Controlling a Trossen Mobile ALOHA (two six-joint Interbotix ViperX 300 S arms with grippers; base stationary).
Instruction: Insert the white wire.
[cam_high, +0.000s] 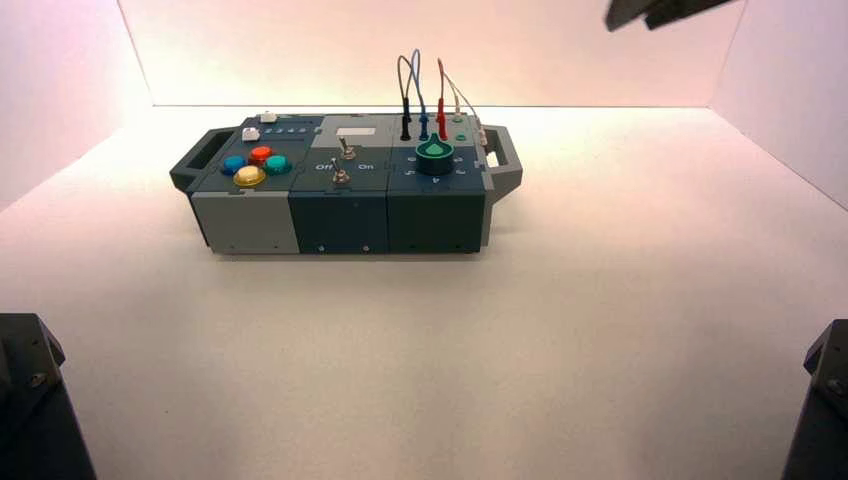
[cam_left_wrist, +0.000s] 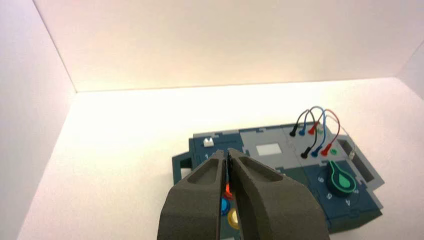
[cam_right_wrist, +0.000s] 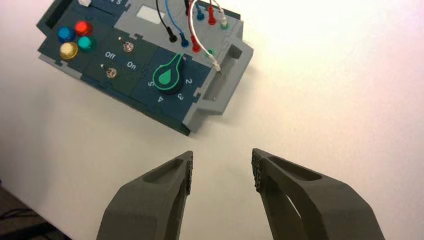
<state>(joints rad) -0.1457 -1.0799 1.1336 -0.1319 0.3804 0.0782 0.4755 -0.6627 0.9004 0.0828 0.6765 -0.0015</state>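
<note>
Your box (cam_high: 345, 195) stands toward the far edge of the white worktop (cam_high: 600, 330), its long front face toward you. The white wire (cam_right_wrist: 202, 37) loops up from the sockets at the box's right end, beside the black, blue and red leads; its slim white plug (cam_right_wrist: 215, 63) lies free, hanging over the opening of the grey handle (cam_right_wrist: 222, 85) at that end, just beside the green socket (cam_right_wrist: 209, 51) and not seated in it. The green knob (cam_right_wrist: 169, 76) sits nearer you than the leads. Your right pincer (cam_right_wrist: 222, 170) hangs above the bare worktop on the box's right, fingers spread wide and holding nothing. Your left pincer (cam_left_wrist: 229, 167) hovers over the coloured buttons (cam_high: 255, 165) at the box's left end, fingers pressed together and empty.
</note>
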